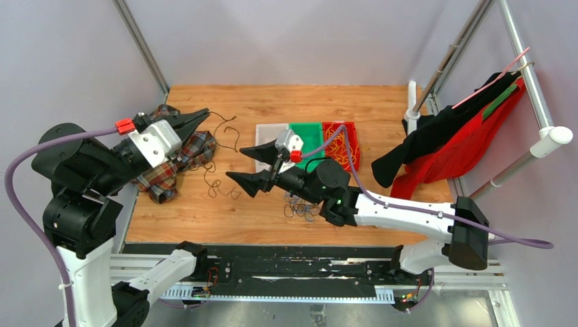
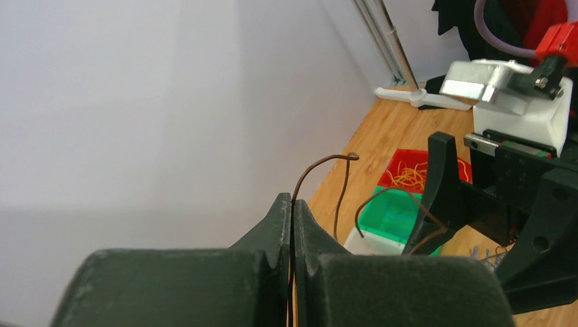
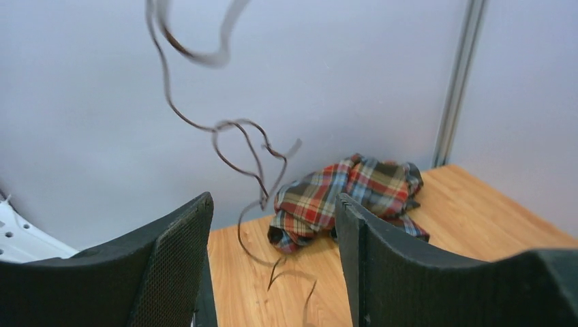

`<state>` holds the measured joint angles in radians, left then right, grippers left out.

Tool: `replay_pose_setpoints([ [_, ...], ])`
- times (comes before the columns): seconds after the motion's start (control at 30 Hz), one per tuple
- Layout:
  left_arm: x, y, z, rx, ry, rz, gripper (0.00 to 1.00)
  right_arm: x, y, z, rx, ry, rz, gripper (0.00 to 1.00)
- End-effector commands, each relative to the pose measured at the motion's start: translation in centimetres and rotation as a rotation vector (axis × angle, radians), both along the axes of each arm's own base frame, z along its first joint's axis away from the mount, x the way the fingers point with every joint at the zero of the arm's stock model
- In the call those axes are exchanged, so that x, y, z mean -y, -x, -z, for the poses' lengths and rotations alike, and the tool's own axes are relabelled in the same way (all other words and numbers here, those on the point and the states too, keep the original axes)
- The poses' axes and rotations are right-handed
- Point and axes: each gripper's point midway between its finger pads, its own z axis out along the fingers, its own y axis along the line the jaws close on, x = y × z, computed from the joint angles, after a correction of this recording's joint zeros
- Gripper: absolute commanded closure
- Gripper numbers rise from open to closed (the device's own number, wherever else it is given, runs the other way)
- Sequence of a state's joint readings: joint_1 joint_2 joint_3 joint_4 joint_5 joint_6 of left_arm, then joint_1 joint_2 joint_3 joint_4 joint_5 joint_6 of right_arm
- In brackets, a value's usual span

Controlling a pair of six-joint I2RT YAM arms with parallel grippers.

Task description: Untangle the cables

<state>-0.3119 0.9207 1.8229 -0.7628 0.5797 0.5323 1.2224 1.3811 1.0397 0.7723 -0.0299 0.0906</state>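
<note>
Okay so | left gripper (image 1: 203, 114) is pinching the dark cable (image 2: 327, 159) tight, upper left of the overhead view | it's trailing down-right toward frame centre | right gripper (image 1: 235, 164) is gaping wide, gripping nothing, cable dangling just ahead of its jaws | right arm's sitting nearer the loose end

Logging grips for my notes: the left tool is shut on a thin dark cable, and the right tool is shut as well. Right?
Not quite. The left tool is shut on the thin dark cable, but the right tool is open; the right wrist view shows its jaws standing wide apart.
</note>
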Motion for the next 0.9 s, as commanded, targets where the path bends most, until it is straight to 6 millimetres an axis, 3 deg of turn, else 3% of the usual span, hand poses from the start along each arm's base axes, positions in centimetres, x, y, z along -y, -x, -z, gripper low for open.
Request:
replay_pose_setpoints([
  [0.0, 0.3, -0.2, 0.4, 0.004, -0.008, 0.014, 1.00, -1.1, 2.0, -4.2, 0.139, -0.033, -0.077, 0.34],
  [0.23, 0.4, -1.5, 2.4, -0.033, -0.031, -0.004, 0.99, -3.9, 4.2, -5.9, 0.202, -0.038, -0.173, 0.34],
  [0.53, 0.4, -1.2, 2.2, -0.029, -0.026, 0.002, 1.00, -7.7, 5.3, -4.5, 0.177, 0.020, -0.299, 0.41],
  [0.63, 0.4, -1.0, 2.2, -0.027, -0.024, 0.004, 1.00, -8.7, 5.0, -3.9, 0.156, 0.043, -0.302, 0.48],
  [0.77, 0.3, -0.9, 1.9, -0.020, -0.022, 0.001, 1.00, -9.6, 3.8, -2.7, 0.118, 0.069, -0.254, 0.73],
  [0.87, 0.3, -0.7, 1.5, -0.007, -0.019, 0.001, 1.00, -9.5, 2.4, -0.5, 0.085, 0.088, -0.185, 0.89],
])
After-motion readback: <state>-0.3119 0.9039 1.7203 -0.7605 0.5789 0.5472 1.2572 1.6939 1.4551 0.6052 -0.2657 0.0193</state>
